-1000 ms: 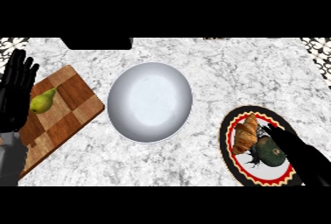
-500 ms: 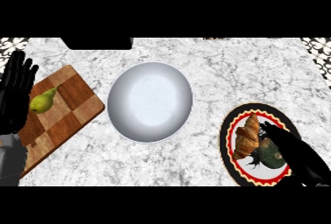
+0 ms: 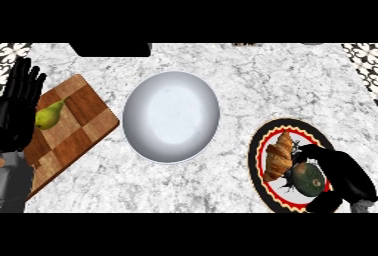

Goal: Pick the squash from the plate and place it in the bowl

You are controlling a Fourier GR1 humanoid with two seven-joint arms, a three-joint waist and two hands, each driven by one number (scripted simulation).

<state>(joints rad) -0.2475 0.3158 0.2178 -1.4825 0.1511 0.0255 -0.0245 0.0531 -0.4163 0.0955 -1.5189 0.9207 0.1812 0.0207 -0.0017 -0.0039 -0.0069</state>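
Overhead: grey-and-white marbled stone counter [image 3: 244, 80] filling most of the view.

Left, angled from near-left to far-centre: checkered wooden cutting board [image 3: 77, 131] in light and dark brown squares, partly hidden under the left forearm at its near end. Near the board's far-left part, lying on it: small yellow-green pear [image 3: 48, 117].

Centre: large plain white round bowl [image 3: 172, 117], well apart from the plate, just beside the board's right corner.

Right and near: round dark plate with a red-and-cream patterned rim [image 3: 258, 142]. On the plate's left half: golden-brown croissant [image 3: 278, 155], lying lengthwise from far to near. Just right of the croissant, touching or nearly touching it, still on the plate: dark green round squash [image 3: 310, 179] with pale speckles.

Near-right corner: black right hand [image 3: 341, 172], fingers curled over and around the squash from the right side, thumb side below it, hiding the squash's right part; whether lifted off the plate or resting on it, cannot tell.

Far-left edge: black left hand [image 3: 21, 102], fingers straight and spread wide, pointing away, holding nothing, overlapping the board's left edge beside the pear.
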